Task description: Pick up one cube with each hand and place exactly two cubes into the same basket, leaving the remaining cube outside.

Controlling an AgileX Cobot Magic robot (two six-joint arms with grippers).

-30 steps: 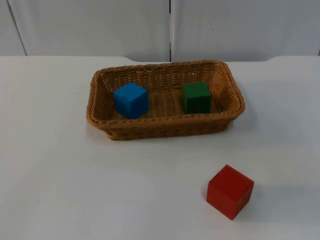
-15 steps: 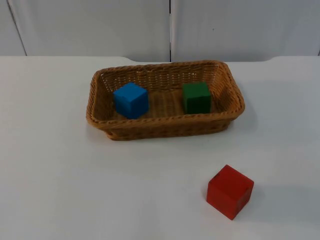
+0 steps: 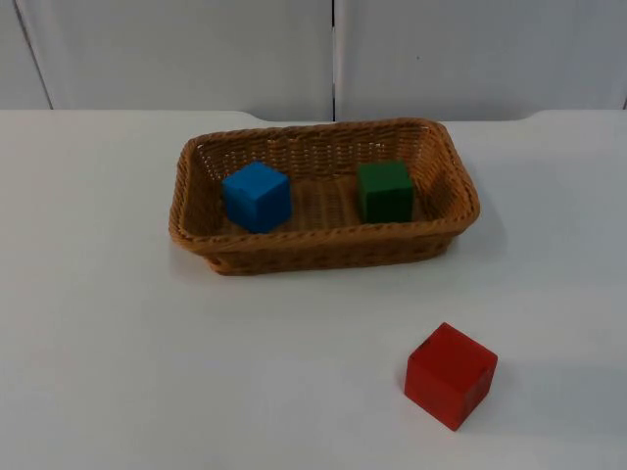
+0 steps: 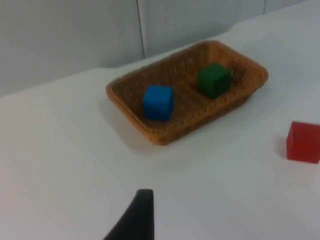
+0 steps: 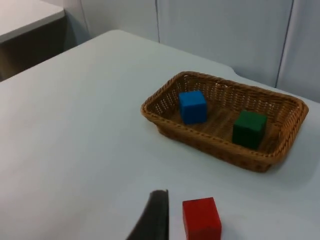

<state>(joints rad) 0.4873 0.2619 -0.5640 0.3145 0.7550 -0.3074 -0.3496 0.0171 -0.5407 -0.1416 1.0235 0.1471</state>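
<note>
left gripper (image 4: 141, 215): pulled well back from the basket and held above the table. One black fingertip is all there is to go on, so I can't tell how wide it's open, and nothing seems to be in it.

right gripper (image 5: 155, 217): same deal on the other side. It's backed off and up, with one fingertip near the red cube from that camera's angle (not touching it as far as I can make out). Opening can't be told either.

what changed: nothing, honestly. Over the last second the basket and all three cubes sit exactly where they were, and no arm reaches into the overhead shot at either time.

basket (image 3: 323, 245): brown wicker, sitting mid-table toward the grey wall.

blue cube (image 3: 257, 196): inside the basket, at its left end.

green cube (image 3: 384, 191): also inside, toward the right end, well apart from the blue one.

red cube (image 3: 451, 375): out on the bare white table (image 3: 147, 372), well clear of the basket on the near side.

what it means: two in, one out, which is what the job asked for. I'd call it done, with both arms still moving.
</note>
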